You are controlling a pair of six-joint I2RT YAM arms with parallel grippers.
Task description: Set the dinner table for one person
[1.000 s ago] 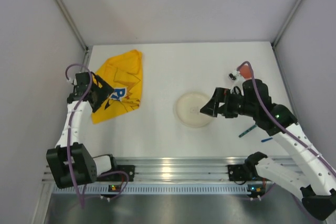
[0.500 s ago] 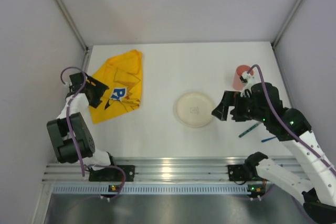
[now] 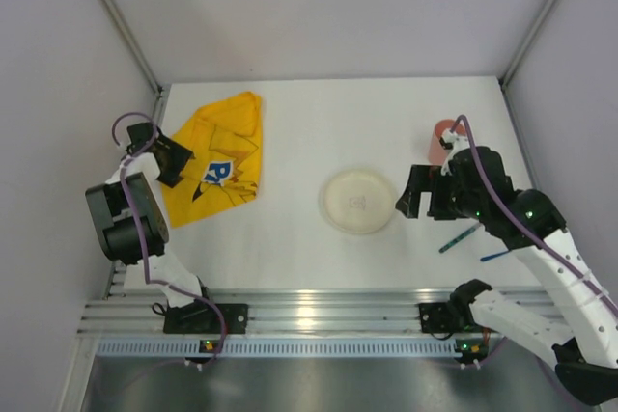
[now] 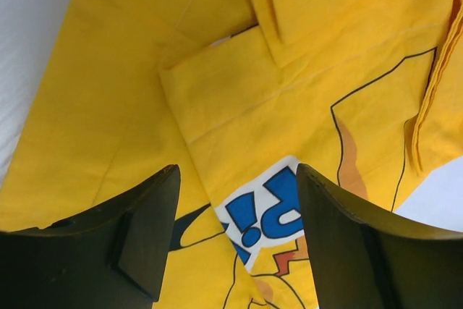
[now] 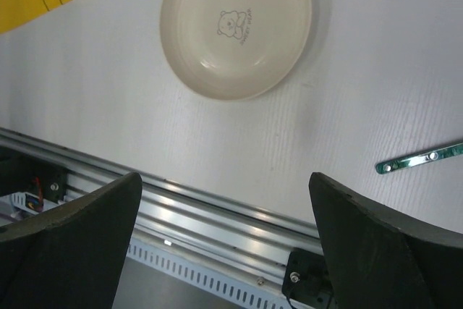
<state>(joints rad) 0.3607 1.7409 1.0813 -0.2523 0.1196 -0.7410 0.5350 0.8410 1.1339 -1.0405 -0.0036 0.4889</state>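
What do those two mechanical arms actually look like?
Both are built of white tubular links and chunky black joints, the left arm and right arm alike. A purple cable loops along each. Each ends in a black tool, left tool and right tool, with two broad wedge-shaped fingers.

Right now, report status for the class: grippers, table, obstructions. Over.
Left gripper open over yellow cartoon cloth. Right gripper open, empty, above dinner table. Bear-print plate on table, red cup far right. Nothing blocking.
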